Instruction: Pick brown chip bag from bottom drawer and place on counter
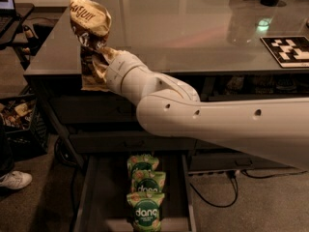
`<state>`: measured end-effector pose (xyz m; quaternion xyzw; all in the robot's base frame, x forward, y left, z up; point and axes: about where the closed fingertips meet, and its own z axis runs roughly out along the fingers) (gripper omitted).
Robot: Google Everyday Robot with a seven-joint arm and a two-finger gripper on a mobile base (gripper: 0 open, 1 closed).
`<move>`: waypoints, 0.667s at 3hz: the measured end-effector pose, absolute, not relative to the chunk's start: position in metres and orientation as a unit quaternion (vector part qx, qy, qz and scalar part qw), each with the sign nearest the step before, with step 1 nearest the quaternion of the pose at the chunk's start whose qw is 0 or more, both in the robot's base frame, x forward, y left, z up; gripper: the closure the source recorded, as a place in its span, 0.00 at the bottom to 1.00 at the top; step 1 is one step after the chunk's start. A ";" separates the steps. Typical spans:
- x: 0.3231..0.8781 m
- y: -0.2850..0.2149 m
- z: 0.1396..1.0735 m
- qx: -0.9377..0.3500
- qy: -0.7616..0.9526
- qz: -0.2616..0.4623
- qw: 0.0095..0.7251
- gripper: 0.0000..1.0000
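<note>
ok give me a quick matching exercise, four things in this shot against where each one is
Things:
1. brown chip bag
2. green dang bags
3. black-and-white marker card
4. end effector

Places:
a. lined up in the open bottom drawer
b. lying flat on the right side of the counter
c. at the counter's front left edge, clamped on a bag
d. held up crumpled, its top above the counter's left edge

Pairs: 1-d, 2-a, 3-b, 4-c
</note>
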<state>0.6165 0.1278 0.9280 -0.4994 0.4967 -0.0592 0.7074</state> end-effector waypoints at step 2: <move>0.671 0.102 0.987 -0.490 0.463 -0.107 0.731 1.00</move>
